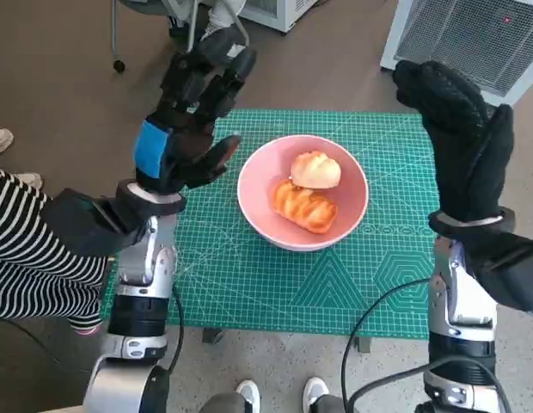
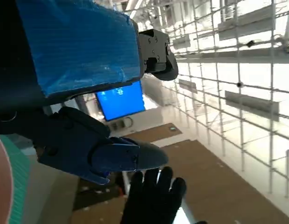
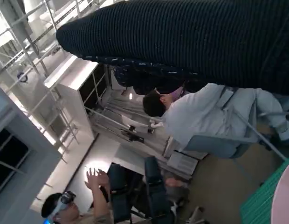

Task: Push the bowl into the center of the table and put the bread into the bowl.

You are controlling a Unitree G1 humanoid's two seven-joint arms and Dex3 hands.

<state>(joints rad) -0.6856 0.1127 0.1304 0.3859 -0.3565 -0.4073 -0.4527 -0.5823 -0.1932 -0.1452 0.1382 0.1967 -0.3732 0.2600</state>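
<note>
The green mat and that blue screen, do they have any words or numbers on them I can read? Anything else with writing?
No text can be read anywhere.
Green mat: white grid lines and shapes, with tiny marks along its edges, too small to read.
Blue screen: a few pale marks, too blurred to read.
Pink bowl and the two breads: no writing.
Blue tape on the left hand: plain.
</note>
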